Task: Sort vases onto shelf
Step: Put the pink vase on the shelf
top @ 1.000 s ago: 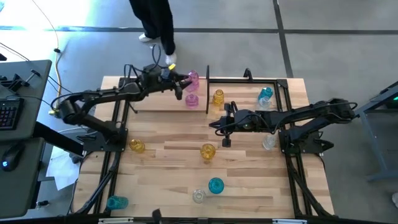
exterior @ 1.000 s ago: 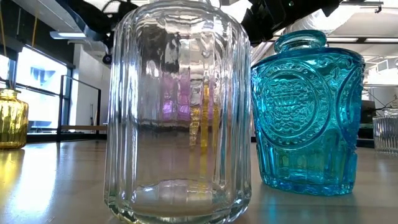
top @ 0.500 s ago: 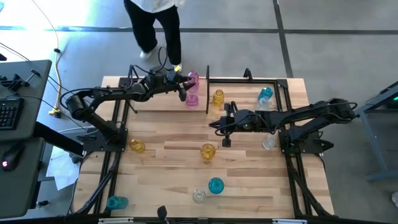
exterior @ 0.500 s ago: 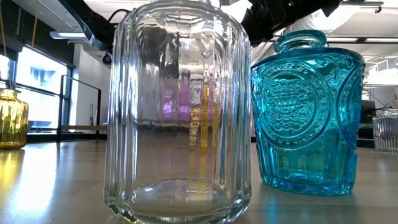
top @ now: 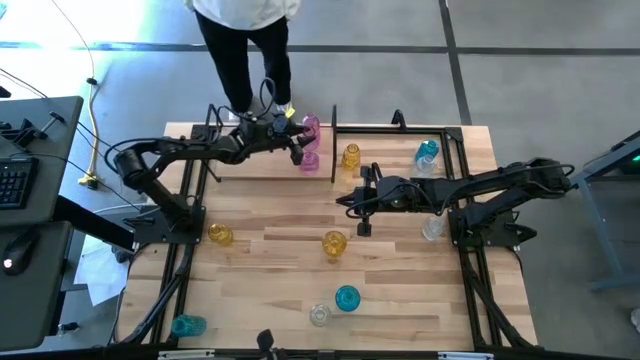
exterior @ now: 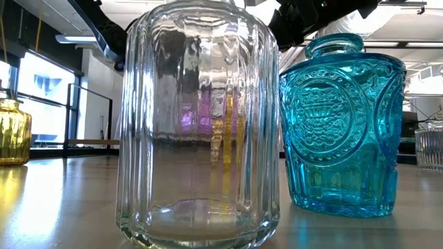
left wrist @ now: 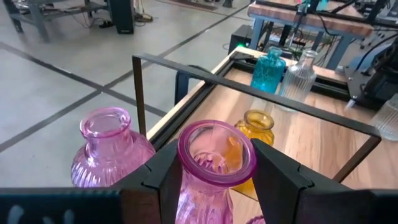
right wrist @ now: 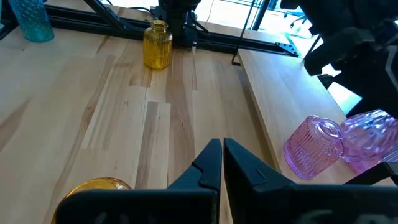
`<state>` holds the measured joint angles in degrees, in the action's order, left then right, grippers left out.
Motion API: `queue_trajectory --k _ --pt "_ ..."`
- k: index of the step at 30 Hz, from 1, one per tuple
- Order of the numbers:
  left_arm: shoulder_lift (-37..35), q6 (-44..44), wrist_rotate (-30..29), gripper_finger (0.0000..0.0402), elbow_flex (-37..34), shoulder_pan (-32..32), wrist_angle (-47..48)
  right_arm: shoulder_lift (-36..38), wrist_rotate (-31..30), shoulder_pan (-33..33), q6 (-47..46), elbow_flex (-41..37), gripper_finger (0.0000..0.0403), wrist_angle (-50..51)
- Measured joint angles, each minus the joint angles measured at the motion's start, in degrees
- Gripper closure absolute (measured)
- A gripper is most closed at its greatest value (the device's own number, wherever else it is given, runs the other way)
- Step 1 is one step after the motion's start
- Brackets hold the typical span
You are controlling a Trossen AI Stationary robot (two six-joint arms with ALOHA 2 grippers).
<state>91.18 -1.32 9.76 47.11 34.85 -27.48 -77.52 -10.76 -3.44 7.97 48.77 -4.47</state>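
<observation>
The low view is almost filled by a clear vase (exterior: 199,124) and a teal vase (exterior: 342,128) close to the lens, so both arms show there only as dark shapes at the top edge. From above, the left gripper (top: 297,146) reaches over the right end of the shelf (top: 400,127), and its fingers (left wrist: 163,174) are clenched on the neck of a pink vase (left wrist: 214,168). A second pink vase (left wrist: 111,152) stands just beside it on the shelf board, with an amber vase (left wrist: 256,127) partly hidden behind. The right gripper (top: 358,212) hangs over the middle of the table (top: 270,290), its fingers (right wrist: 208,168) pressed together around nothing. More vases stand scattered on the light wood table. A person (top: 245,40) stands on the grey floor past the far edge, cut off at the waist.
</observation>
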Motion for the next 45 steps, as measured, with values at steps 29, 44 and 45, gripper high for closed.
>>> queue_trajectory --k 29,44,45 --pt "3.3 0.1 -1.2 0.0252 -0.3 0.0 -2.6 0.0 0.0 0.0 0.0 0.0 0.0403 0.0" --pt "5.6 -0.1 -1.6 0.0252 -0.3 -0.8 -3.8 0.0 0.0 -1.7 0.2 0.0 0.0403 0.0" --pt "5.6 -0.1 -1.8 0.0252 -0.3 -0.8 -3.8 0.0 0.0 -1.9 0.4 0.0 0.0403 0.0"
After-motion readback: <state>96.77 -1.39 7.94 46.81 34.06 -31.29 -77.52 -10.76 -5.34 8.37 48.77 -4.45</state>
